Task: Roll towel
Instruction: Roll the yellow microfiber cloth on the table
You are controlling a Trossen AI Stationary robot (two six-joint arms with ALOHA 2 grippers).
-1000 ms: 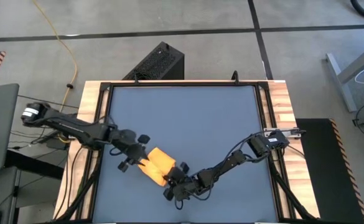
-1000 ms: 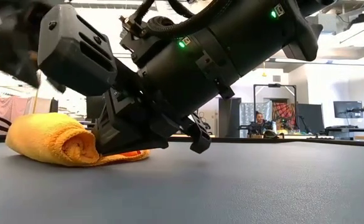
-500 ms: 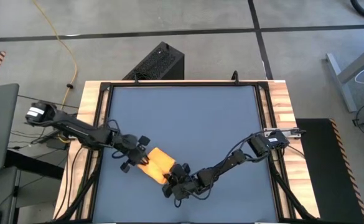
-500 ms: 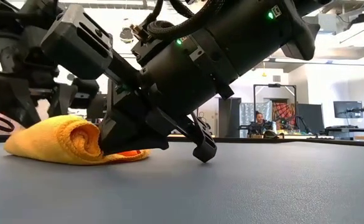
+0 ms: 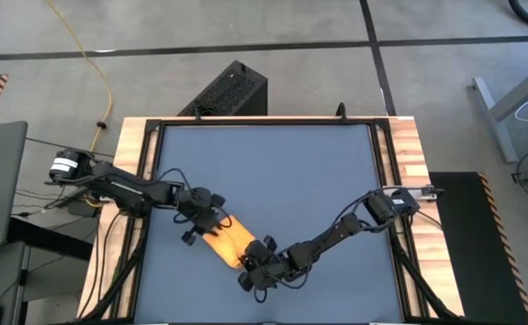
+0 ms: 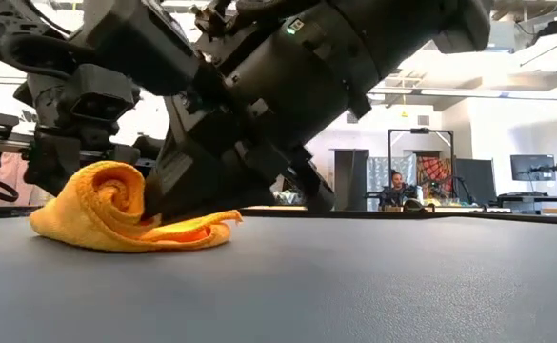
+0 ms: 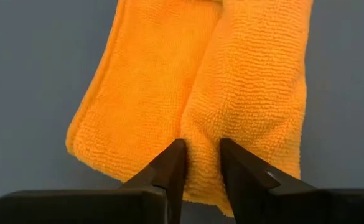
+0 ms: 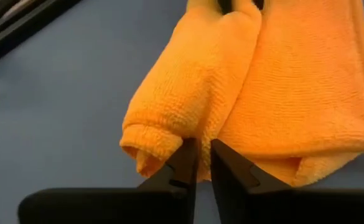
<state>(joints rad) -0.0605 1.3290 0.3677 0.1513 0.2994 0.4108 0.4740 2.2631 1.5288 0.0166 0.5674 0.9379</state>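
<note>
Orange towel [image 5: 227, 241] half rolled, pinched at both ends near the table's [image 5: 273, 171] front edge, left of centre.

Left to right in the high view: left gripper [image 5: 205, 219] sits on the towel's upper-left end, fingers clamped on a ridge of cloth, per its wrist view [image 7: 201, 163]. Towel's long axis runs diagonally, upper left to lower right, straight between the two grippers. Right gripper [image 5: 256, 264] is on the lower-right end, fingers nearly closed on the rolled edge [image 8: 197, 163]. Low view shows a spiral coil at one side [image 6: 116, 195] and a flat tail still trailing on the table. Roll axis lies along the gripper-to-gripper line, so my read is the next turn goes across it, toward the flat tail. Neither arm is nearer; each holds one end.
</note>
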